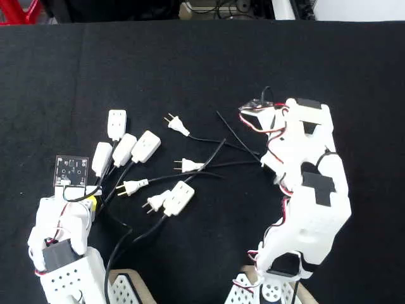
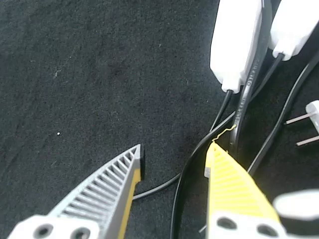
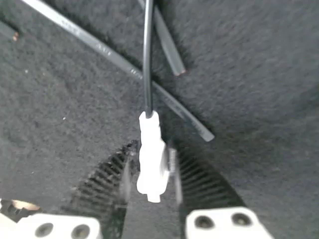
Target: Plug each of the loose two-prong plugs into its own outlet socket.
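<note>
The right gripper [image 3: 149, 150] is closed narrow on a white plug [image 3: 150, 172] and pinches its body by the two flat sides, I think so that the prongs are free to enter a socket. It stands well apart from the socket cluster [image 1: 124, 149]. The left gripper [image 2: 174, 159] is partly open and empty, just beside the cluster and over the black cords [image 2: 239, 114], probably ready to steady one socket. The other loose plugs [image 1: 188, 166] lie near the cluster, on the side toward the right gripper.

Black cloth [image 1: 202, 63] covers the table, with a red object [image 1: 19, 11] beyond its far-left corner.
</note>
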Available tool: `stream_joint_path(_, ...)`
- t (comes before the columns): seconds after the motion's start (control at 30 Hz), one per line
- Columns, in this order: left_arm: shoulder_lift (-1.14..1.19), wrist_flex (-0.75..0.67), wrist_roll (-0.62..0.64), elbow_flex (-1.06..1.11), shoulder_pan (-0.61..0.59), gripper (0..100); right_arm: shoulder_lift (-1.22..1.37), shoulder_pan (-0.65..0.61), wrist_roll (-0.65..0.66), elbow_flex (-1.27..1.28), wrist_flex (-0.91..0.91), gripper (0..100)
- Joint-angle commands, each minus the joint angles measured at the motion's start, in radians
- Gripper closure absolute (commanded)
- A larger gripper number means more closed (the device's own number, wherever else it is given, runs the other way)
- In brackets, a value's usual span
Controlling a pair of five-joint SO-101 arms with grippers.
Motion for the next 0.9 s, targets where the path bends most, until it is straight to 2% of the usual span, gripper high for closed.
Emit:
stream_joint_path(0.0, -0.006, -0.015, -0.009, 0.018, -0.008, 79, -0.007, 0.009, 0.008, -0.038, 0.002, 94.2)
stream_joint_path(0.1, -0.006, -0.017, -0.009, 0.018, -0.008, 79, -0.013, 0.006, -0.012, -0.051, 0.002, 97.7)
stream_joint_path(0.3, -0.006, -0.017, -0.009, 0.018, -0.008, 79, -0.11, -0.008, -0.209, -0.035, 0.068, 98.1)
stream_joint_path(0.53, -0.006, -0.017, -0.009, 0.018, -0.008, 79, -0.404, -0.023, -0.221, 0.125, 0.061, 98.7)
stream_joint_path(0.63, -0.006, -0.017, -0.009, 0.018, -0.007, 79, -0.567, -0.068, -0.245, 0.22, -0.002, 98.7)
stream_joint_path(0.87, -0.006, -0.015, -0.009, 0.018, 0.065, 79, -0.834, -0.298, -0.499, 0.409, -0.222, 98.7)
